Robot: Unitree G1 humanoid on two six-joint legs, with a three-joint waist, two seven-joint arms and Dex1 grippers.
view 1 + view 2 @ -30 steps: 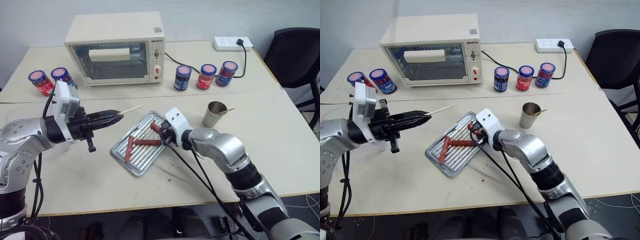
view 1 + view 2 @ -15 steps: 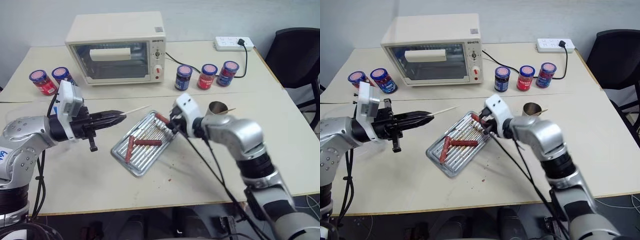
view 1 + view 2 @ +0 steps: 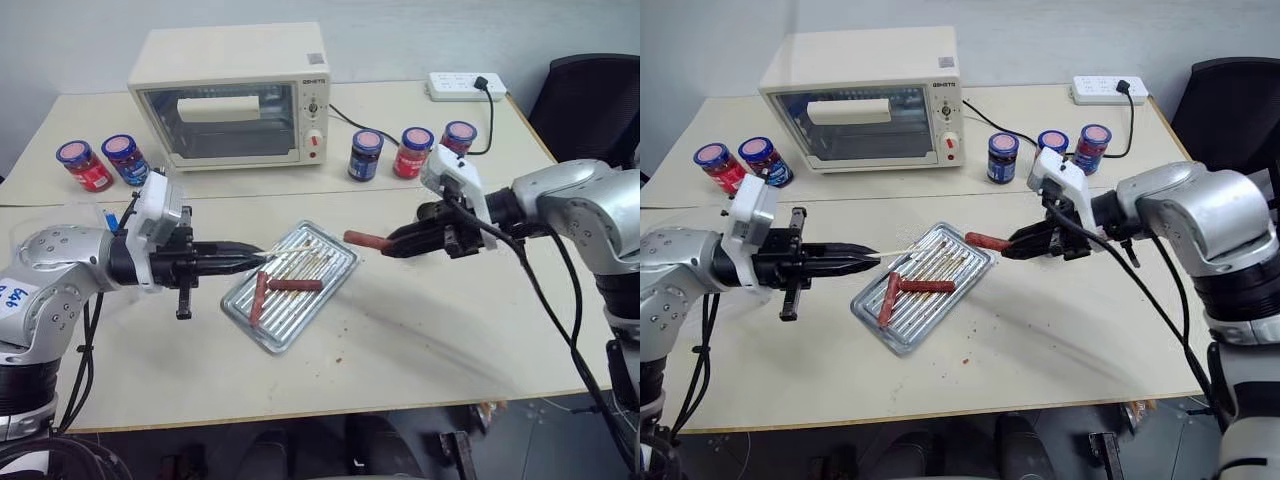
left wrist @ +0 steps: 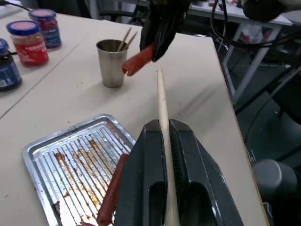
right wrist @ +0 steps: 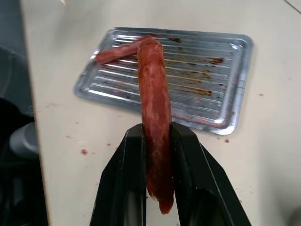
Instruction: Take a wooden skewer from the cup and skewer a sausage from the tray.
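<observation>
A: Above the right end of the tray (image 3: 340, 272), held off the table: 1 sausage (image 3: 366, 240), clamped at one end between the 2 black fingers of the right gripper (image 3: 392, 245), free end pointing toward the left gripper.

B: Opposite, over the tray's left side: left gripper (image 3: 258, 258), closed tight on the wooden skewer (image 4: 162, 106), stick running between both fingers and projecting past the tips. Tip aimed at the lifted sausage, short of it, not touching.

A: On the ribbed tray floor: 2 more sausages (image 3: 278, 289), 1 lying across the middle, 1 angled toward the near left edge, ends close together. Brown residue on the ribs.

B: Behind the right gripper, on the table (image 3: 400, 330): cup (image 4: 111, 63), upright, with 2 further skewers leaning out over its rim.

A: Farther back: toaster oven (image 3: 230, 95), door shut; 3 jars (image 3: 412, 150) to its right, 2 jars (image 3: 100, 162) to its left; power strip (image 3: 463, 86) at the far edge.
</observation>
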